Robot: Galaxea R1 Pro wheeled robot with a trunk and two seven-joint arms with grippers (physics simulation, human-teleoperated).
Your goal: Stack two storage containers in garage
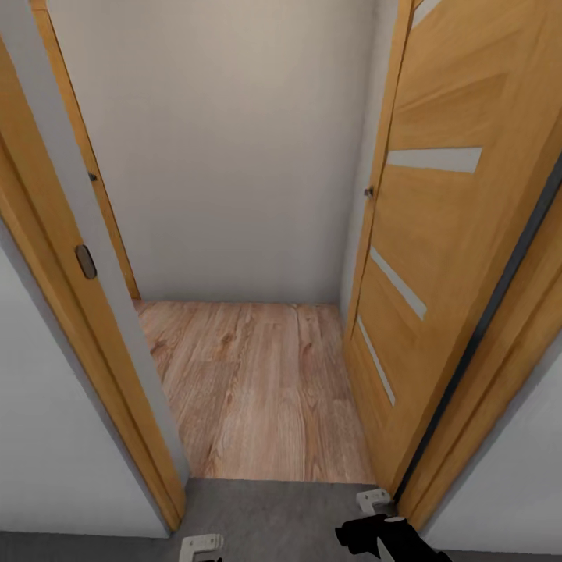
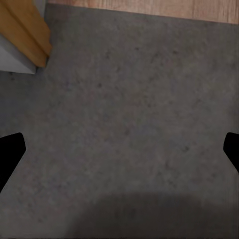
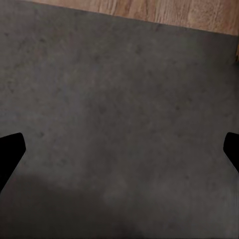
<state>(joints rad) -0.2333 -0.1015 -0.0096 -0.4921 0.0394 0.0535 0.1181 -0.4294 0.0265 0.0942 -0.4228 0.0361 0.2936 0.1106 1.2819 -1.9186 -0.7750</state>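
The two storage containers are out of view. I stand on the garage's grey concrete floor (image 1: pixel 265 515) at an open doorway. My left gripper (image 2: pixel 119 154) hangs open over the concrete, its dark fingertips (image 2: pixel 10 154) far apart with nothing between them. My right gripper (image 3: pixel 119 154) is open too, above the same floor (image 3: pixel 119 99), and it holds nothing. The black right arm (image 1: pixel 390 537) shows low in the head view.
An orange wooden door (image 1: pixel 460 234) with frosted strips stands swung open on the right. The orange door frame (image 1: pixel 86 312) borders the opening on the left. Beyond the threshold lies light wood plank flooring (image 1: pixel 257 390), ending at a plain white wall (image 1: pixel 234 156).
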